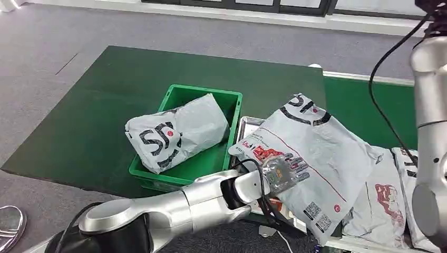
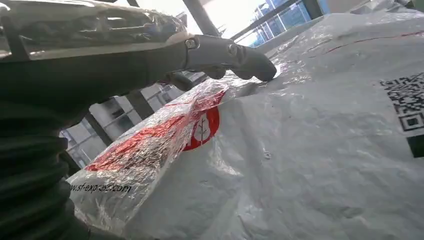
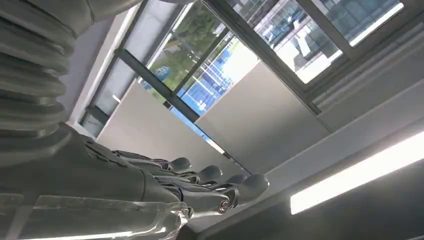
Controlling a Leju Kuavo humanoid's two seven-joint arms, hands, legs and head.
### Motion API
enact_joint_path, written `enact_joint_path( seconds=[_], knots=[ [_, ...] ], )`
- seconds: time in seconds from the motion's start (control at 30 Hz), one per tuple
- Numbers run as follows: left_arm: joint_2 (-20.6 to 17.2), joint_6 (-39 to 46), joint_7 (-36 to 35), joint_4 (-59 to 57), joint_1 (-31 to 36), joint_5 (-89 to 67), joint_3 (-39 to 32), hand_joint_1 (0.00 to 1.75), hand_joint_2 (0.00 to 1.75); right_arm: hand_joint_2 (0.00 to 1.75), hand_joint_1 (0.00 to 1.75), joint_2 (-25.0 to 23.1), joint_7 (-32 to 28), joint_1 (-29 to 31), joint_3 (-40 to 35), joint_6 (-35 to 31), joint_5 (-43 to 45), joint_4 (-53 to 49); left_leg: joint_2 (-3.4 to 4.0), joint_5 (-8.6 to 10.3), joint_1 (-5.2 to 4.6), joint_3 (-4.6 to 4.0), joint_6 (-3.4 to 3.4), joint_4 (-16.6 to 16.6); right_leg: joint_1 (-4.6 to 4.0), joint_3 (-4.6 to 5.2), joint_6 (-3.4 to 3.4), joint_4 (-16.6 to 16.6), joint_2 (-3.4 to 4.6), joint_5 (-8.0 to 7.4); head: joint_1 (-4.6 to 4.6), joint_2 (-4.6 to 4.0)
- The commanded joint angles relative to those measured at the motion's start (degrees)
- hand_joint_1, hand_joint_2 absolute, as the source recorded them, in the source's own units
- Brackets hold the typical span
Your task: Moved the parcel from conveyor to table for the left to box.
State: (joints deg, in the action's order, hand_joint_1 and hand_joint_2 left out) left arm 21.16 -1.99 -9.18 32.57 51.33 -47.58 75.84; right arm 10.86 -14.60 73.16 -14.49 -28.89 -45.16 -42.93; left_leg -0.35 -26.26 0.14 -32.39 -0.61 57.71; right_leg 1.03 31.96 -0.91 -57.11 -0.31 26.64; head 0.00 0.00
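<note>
The left hand (image 1: 284,171) lies on a big white parcel (image 1: 316,158). The parcel sits tilted, partly on a shiny metal tray (image 1: 248,124) and partly on top of other bags (image 1: 382,203) piled at the near edge of the conveyor (image 1: 363,100). Its long side runs from the far end near the belt down toward the robot. The hand lies near the parcel's left edge, close to the red print. In the left wrist view, the dark fingers (image 2: 250,60) reach over a raised fold of the crinkly bag, and the hand lies open on top of the bag with its fingers spread, not pinching the parcel's edge, though the thumb is hard to make out. The green box (image 1: 232,105) stands just to the left of the parcel on the dark green surface (image 1: 105,105). It already has another white parcel (image 1: 176,132) sticking out of it. So the box is on the left hand's own side, and the next move would likely be to lift the bag and swing it left. The right hand (image 3: 200,185) is up high, facing the ceiling and windows. Its fingers are a little curled, side by side, and hold nothing. The left hand is much nearer to the parcel.
</note>
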Motion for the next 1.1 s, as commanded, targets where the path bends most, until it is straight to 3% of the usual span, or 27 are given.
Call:
enact_joint_path(
  seconds=[0.03,0.1,0.13,0.17,1.1],
  knots=[
    [-1.16,-0.17,-0.13,-0.09,1.12,-0.07,2.67,0.0,1.75,1.75,0.0,0.71,-0.09,1.57,-1.84,0.09,0.11,2.71,0.03,0.02,-0.01,-0.07,0.0,0.02,0.0,0.07,0.03,-0.01,0.02,-0.03,0.0,0.0],
    [-1.16,0.13,0.16,-0.11,1.1,0.11,2.36,0.0,1.75,1.75,0.0,0.87,-0.12,1.52,-1.84,0.24,0.14,2.4,0.05,0.03,0.0,-0.1,0.0,0.01,0.0,0.11,0.04,0.0,0.04,-0.05,0.0,0.0],
    [-1.16,0.17,0.3,-0.13,1.16,0.22,2.24,0.21,1.75,1.75,0.0,0.96,-0.18,1.55,-1.85,0.34,0.17,2.35,0.03,0.02,-0.02,-0.07,0.0,0.01,0.01,0.08,0.04,-0.02,0.03,-0.03,0.0,0.0],
    [-1.16,0.47,0.77,-0.17,1.17,0.61,1.94,1.75,1.75,1.75,0.0,1.07,-0.32,1.55,-1.87,0.46,0.29,2.2,0.05,0.07,0.01,-0.14,0.0,-0.02,-0.02,0.15,0.06,0.04,0.04,-0.1,0.0,0.0],
    [-1.16,0.9,3.14,-0.47,2.31,6.94,2.15,1.75,1.75,1.75,0.0,2.0,-0.63,1.3,-2.31,-0.47,0.66,1.79,0.06,0.04,0.0,-0.15,-0.01,0.05,-0.01,0.17,0.06,-0.03,0.05,-0.06,0.0,0.0]
  ],
)
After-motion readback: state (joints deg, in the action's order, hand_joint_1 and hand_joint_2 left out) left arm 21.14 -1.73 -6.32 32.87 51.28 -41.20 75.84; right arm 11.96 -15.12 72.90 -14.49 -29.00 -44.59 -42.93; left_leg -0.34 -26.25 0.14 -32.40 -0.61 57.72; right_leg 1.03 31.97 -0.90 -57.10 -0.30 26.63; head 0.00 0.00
